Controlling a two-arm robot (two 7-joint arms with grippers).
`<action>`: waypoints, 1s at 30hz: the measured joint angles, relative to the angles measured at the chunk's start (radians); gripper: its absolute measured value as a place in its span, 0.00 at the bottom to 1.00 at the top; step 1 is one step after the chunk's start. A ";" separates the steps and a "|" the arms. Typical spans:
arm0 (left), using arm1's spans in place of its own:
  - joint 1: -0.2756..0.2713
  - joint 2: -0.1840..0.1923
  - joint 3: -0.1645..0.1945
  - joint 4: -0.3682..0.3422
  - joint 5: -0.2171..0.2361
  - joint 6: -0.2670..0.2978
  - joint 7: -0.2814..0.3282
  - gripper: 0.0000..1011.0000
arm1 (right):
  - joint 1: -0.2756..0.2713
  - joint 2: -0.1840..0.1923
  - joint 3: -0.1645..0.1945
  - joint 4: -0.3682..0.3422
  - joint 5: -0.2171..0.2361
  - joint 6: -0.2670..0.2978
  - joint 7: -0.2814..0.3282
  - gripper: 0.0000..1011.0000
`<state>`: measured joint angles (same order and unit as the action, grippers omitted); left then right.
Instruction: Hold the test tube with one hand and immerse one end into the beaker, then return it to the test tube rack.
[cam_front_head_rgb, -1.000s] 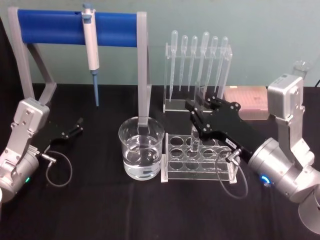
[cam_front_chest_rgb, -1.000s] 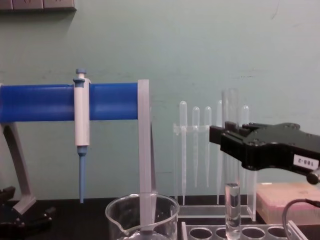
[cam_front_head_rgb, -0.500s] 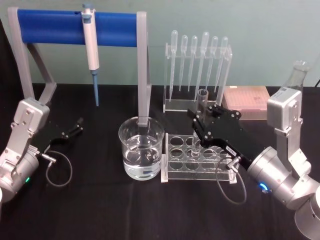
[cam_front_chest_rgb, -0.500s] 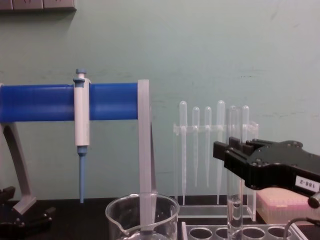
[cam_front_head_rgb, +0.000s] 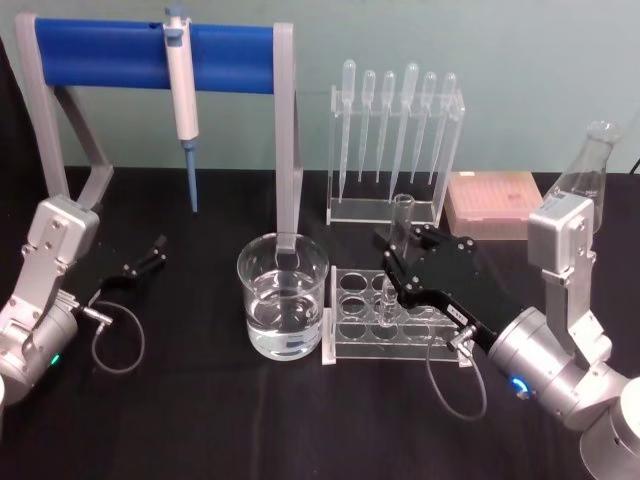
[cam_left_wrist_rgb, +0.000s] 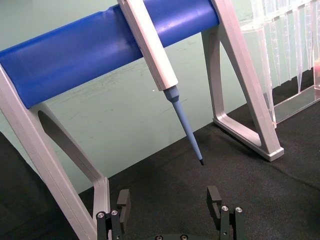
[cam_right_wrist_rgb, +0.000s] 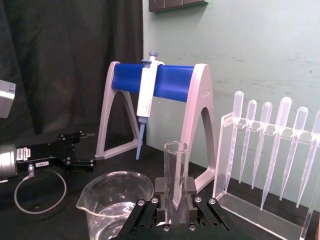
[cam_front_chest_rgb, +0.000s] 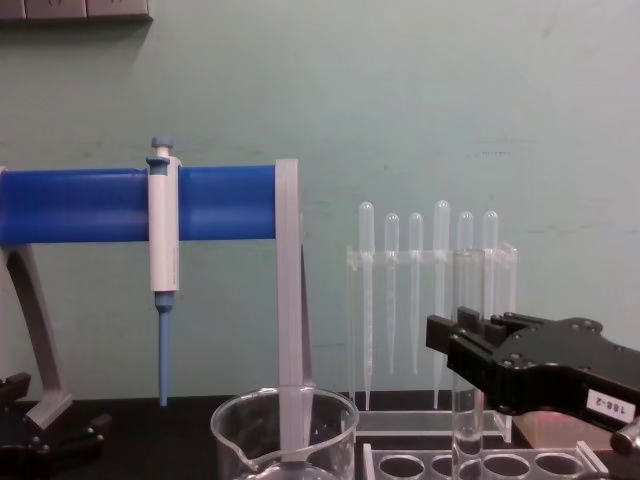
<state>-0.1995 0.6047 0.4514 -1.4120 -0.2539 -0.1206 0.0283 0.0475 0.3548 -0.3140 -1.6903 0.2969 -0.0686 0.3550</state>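
The test tube (cam_front_head_rgb: 403, 215) stands upright with its lower end down in a hole of the clear rack (cam_front_head_rgb: 350, 335), right of the beaker (cam_front_head_rgb: 283, 300). My right gripper (cam_front_head_rgb: 393, 252) is shut on the tube's middle. The right wrist view shows the test tube (cam_right_wrist_rgb: 176, 160) clamped between the black fingers (cam_right_wrist_rgb: 161, 192), with the beaker (cam_right_wrist_rgb: 117, 195) of water off to one side. In the chest view the test tube (cam_front_chest_rgb: 466, 290) rises above the right gripper (cam_front_chest_rgb: 460, 338). My left gripper (cam_front_head_rgb: 150, 256) rests parked at the far left, and the left wrist view shows this gripper (cam_left_wrist_rgb: 170, 205) open with nothing in it.
A blue and grey stand (cam_front_head_rgb: 150, 55) holds a white-and-blue micropipette (cam_front_head_rgb: 183, 90) behind the beaker. A clear holder of plastic pipettes (cam_front_head_rgb: 395, 130) stands behind the rack. A pink tip box (cam_front_head_rgb: 490, 200) and a glass flask (cam_front_head_rgb: 585, 165) sit at the back right.
My right gripper has come down and slightly nearer with the test tube, whose lower end now sits deeper in the rack hole. The left arm has not moved.
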 joint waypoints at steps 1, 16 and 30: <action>0.000 0.000 0.000 0.000 0.000 0.000 0.000 0.99 | 0.000 0.000 0.000 0.000 0.000 0.000 0.000 0.22; 0.000 0.000 0.000 0.000 0.000 0.000 0.000 0.99 | 0.000 -0.009 -0.005 0.035 -0.007 -0.010 0.005 0.22; 0.000 0.000 0.000 0.000 0.000 0.000 0.000 0.99 | 0.008 -0.007 -0.018 0.055 -0.019 0.007 0.013 0.22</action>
<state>-0.1995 0.6046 0.4514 -1.4120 -0.2539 -0.1205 0.0283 0.0557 0.3479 -0.3318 -1.6358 0.2777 -0.0614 0.3679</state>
